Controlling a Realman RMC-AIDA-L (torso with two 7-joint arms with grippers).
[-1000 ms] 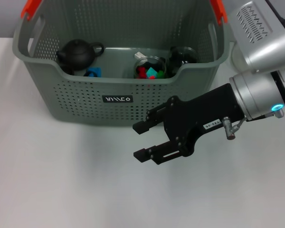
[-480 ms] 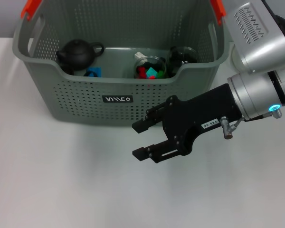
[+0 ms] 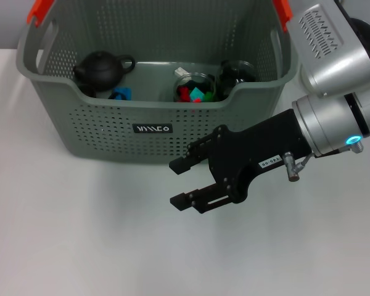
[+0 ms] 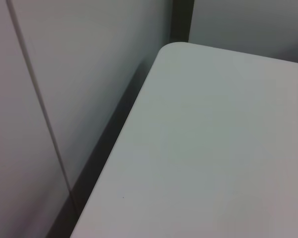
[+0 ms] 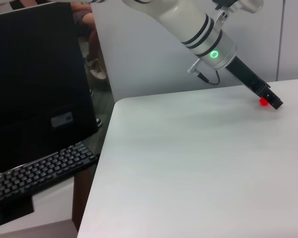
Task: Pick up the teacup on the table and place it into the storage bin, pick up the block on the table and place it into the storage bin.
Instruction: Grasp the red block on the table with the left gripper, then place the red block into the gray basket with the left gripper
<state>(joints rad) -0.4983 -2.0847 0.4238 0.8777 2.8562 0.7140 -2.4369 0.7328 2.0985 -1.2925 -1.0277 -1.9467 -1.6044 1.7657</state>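
The grey-green storage bin [image 3: 105,117] with orange-red handles stands at the back of the white table. Inside it are a black teapot [image 3: 100,69], a glass teacup [image 3: 195,86] holding coloured pieces, a dark glass cup [image 3: 236,72] and a small blue piece [image 3: 119,94]. My right gripper [image 3: 174,183] is open and empty, hovering just in front of the bin's front wall. In the right wrist view my left gripper [image 5: 269,98] shows far off, its tip down at the table beside a small red block [image 5: 263,102]. I cannot tell whether it holds the block.
The left wrist view shows only a rounded table corner [image 4: 174,49] and a wall. In the right wrist view a black monitor [image 5: 37,79] and a keyboard [image 5: 39,171] stand beyond the table's edge.
My right gripper has drifted very slightly to the left, still open. Nothing in the bin has moved.
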